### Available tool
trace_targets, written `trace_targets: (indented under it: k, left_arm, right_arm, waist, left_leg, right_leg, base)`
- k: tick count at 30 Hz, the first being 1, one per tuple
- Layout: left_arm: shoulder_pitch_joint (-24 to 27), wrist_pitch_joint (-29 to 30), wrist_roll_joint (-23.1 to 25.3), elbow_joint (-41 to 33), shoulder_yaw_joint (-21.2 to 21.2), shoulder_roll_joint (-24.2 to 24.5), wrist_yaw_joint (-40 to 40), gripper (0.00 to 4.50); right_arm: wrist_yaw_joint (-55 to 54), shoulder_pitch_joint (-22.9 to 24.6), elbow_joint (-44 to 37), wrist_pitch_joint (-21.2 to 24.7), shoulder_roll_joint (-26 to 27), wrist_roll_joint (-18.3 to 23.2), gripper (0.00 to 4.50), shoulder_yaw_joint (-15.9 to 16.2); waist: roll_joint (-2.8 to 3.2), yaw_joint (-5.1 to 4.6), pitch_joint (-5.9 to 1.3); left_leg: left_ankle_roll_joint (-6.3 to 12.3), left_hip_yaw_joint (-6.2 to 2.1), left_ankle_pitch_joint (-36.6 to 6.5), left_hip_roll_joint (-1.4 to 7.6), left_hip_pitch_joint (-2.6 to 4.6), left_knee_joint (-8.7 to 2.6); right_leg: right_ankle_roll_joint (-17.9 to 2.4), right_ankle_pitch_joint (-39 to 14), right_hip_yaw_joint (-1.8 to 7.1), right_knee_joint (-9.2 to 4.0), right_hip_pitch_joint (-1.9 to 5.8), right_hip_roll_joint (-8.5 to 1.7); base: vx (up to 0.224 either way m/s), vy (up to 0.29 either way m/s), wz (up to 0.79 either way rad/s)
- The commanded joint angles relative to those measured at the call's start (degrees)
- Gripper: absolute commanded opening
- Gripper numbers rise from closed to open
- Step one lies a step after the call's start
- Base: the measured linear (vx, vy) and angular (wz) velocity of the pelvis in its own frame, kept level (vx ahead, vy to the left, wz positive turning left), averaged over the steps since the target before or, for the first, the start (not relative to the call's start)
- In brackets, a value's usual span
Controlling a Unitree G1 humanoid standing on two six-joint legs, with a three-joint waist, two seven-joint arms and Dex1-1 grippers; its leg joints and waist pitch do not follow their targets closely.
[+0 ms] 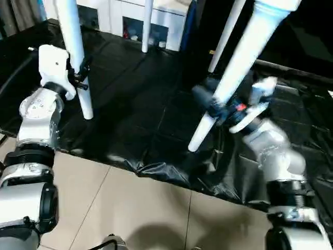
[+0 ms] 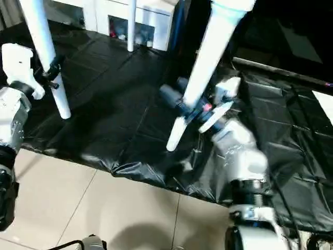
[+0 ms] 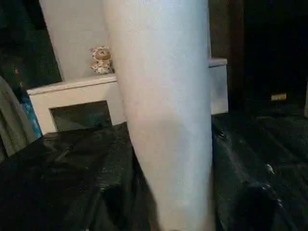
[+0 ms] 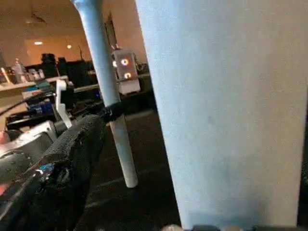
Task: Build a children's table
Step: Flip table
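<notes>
Four white tapered legs of the children's table hang down over a black sheet; their upper ends run out of the picture's top. My left gripper (image 1: pixel 82 73) is opening around the left leg (image 1: pixel 77 47) a little above its lower tip. The nearer right leg (image 1: pixel 244 57) slants down to a tip (image 1: pixel 195 143) just over the sheet. My right gripper (image 1: pixel 218 107) stands open around it, one black finger (image 4: pixel 72 154) well apart from the tube. Two more legs (image 1: pixel 148 26) (image 1: pixel 226 36) hang at the back.
The black sheet (image 1: pixel 140 104) covers the floor ahead and is wrinkled along its near edge. Beige tiles (image 1: pixel 130 208) lie in front of it. White cabinets (image 1: pixel 135 21) stand at the back, with a small toy (image 3: pixel 101 60) on a white shelf.
</notes>
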Motion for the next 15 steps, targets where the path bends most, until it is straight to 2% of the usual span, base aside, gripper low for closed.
trace_targets:
  k: [1, 3, 4, 5, 7, 8, 9, 10, 11, 12, 13, 14, 15]
  left_arm:
    - [3.89, -0.51, 2.04, 0.17, -3.01, -1.04, -2.22, 2.62]
    - [5.04, -0.91, 1.5, -0.76, -2.48, -0.86, -2.15, 2.74]
    - [7.27, -1.85, -0.66, -3.02, -0.8, -0.82, -1.9, 2.88]
    - [8.64, -2.15, -1.61, -4.75, 0.15, -0.74, -1.5, 2.93]
    - [12.15, -2.25, -3.94, -9.69, 2.46, -0.67, -0.98, 2.99]
    - [13.46, -2.22, -4.89, -11.53, 3.25, -0.76, -0.94, 3.25]
    - [16.15, -1.97, -7.01, -15.53, 4.55, -1.19, -1.7, 3.25]
    - [22.62, -0.42, -11.59, -24.78, 6.37, -2.36, -4.12, 3.33]
    - [23.08, -0.31, -11.85, -25.42, 6.45, -2.43, -4.26, 3.38]
    - [24.85, 0.13, -12.86, -27.92, 6.76, -2.73, -4.81, 3.38]
    - [30.58, 2.26, -15.15, -36.04, 6.45, -3.72, -4.78, 3.38]
    - [31.59, 2.67, -15.54, -37.46, 6.37, -3.92, -4.67, 3.38]
    - [34.67, 3.9, -16.53, -41.82, 6.05, -4.66, -3.95, 3.38]
  right_arm:
    - [-1.41, 1.7, 1.65, -2.83, 0.3, -3.26, 4.5, 2.03]
    - [-1.78, 2.26, 1.96, -3.86, 0.37, -4.06, 4.5, 2.17]
    - [-3.07, 3.85, 1.22, -4.98, 0.36, -5.25, 4.5, 2.6]
    - [-3.52, 4.74, 0.62, -5.73, 0.44, -5.6, 4.5, 2.64]
    - [-4.72, 6.85, -1.37, -6.57, 0.72, -5.96, 4.5, 2.48]
    - [-5.17, 7.58, -2.05, -6.83, 0.87, -5.99, 4.5, 2.34]
    - [-5.91, 9.01, -3.41, -7.49, 1.19, -6.08, 4.5, 1.95]
    - [-8.55, 12.31, -6.5, -8.6, 2.07, -6.9, 4.5, 1.13]
    - [-8.8, 12.54, -6.72, -8.65, 2.15, -6.96, 4.5, 1.06]
    - [-9.76, 13.43, -7.61, -8.89, 2.44, -7.23, 4.5, 0.8]
    - [-12.65, 16.93, -11.1, -8.78, 3.45, -7.71, 4.5, 0.36]
    - [-13.08, 17.62, -11.73, -8.85, 3.62, -7.86, 4.5, 0.35]
    - [-14.23, 19.91, -13.97, -8.92, 4.07, -8.15, 4.5, 0.44]
  waist:
    - [1.54, -0.59, -3.79]
    - [1.55, -0.69, -3.94]
    - [1.57, -0.68, -4.28]
    - [1.34, -0.66, -4.3]
    - [1.63, -0.69, -4.31]
    - [1.61, -0.7, -4.37]
    - [1.55, -0.65, -4.35]
    - [1.56, -0.52, -4.22]
    - [1.46, -0.46, -4.15]
    - [1.41, -0.64, -4.05]
    - [1.6, -0.66, -4.06]
    - [1.62, -0.57, -3.97]
    - [1.76, -0.6, -3.85]
  left_leg:
    - [-4.44, 0.42, -27.74, -0.94, 1.97, -4.89]
    - [-4.29, 0.46, -26.53, -0.84, 1.81, -4.91]
    - [-4.22, 0.51, -25.34, -0.75, 1.78, -4.87]
    - [-4.08, 0.56, -24.57, -0.69, 1.66, -4.93]
    - [-3.9, 0.69, -23.08, -0.55, 1.5, -5.04]
    - [-3.56, 0.8, -22.76, -0.64, 1.52, -5.0]
    - [-3.51, 0.77, -22.66, -0.59, 1.51, -5.03]
    - [-3.34, 0.78, -22.21, -0.33, 1.5, -5.18]
    - [-3.16, 0.92, -22.22, -0.27, 1.44, -5.35]
    - [-2.82, 1.08, -22.64, -0.47, 1.52, -5.28]
    - [-2.72, 1.14, -22.76, -0.55, 1.6, -5.24]
    - [-2.74, 1.1, -23.0, -0.28, 1.58, -5.41]
    - [-2.53, 1.2, -23.65, -0.39, 1.63, -5.43]
  right_leg:
    - [-6.95, -22.73, 0.83, -5.48, 1.63, -1.68]
    - [-7.02, -22.69, 0.95, -5.45, 1.7, -1.9]
    - [-7.58, -20.37, 0.97, -5.16, 1.81, -1.8]
    - [-7.9, -19.07, 0.96, -5.07, 1.94, -1.81]
    - [-9.24, -15.02, 0.99, -4.61, 2.02, -1.66]
    - [-9.6, -13.76, 0.96, -4.53, 2.13, -1.52]
    - [-9.8, -13.43, 0.96, -4.4, 2.21, -1.59]
    - [-10.27, -12.69, 1.03, -4.24, 2.3, -1.84]
    - [-10.35, -12.59, 1.04, -4.37, 2.39, -1.78]
    - [-9.97, -13.67, 1.08, -4.58, 2.18, -1.42]
    - [-9.46, -14.34, 1.18, -4.67, 2.12, -1.34]
    - [-9.26, -14.3, 1.26, -4.71, 2.16, -1.48]
    - [-8.97, -14.95, 1.26, -4.94, 1.97, -1.27]
  base:
    - [0.0, 0.0, 0.0]
    - [0.0, 0.0, 0.0]
    - [0.0, 0.0, 0.0]
    - [0.0, 0.0, 0.0]
    - [0.0, 0.0, 0.0]
    - [0.0, 0.0, 0.0]
    - [0.0, 0.0, 0.0]
    - [0.0, 0.0, 0.0]
    - [0.0, 0.0, 0.0]
    - [0.0, 0.0, 0.0]
    - [0.0, 0.0, 0.0]
    - [0.0, 0.0, 0.0]
    - [0.0, 0.0, 0.0]
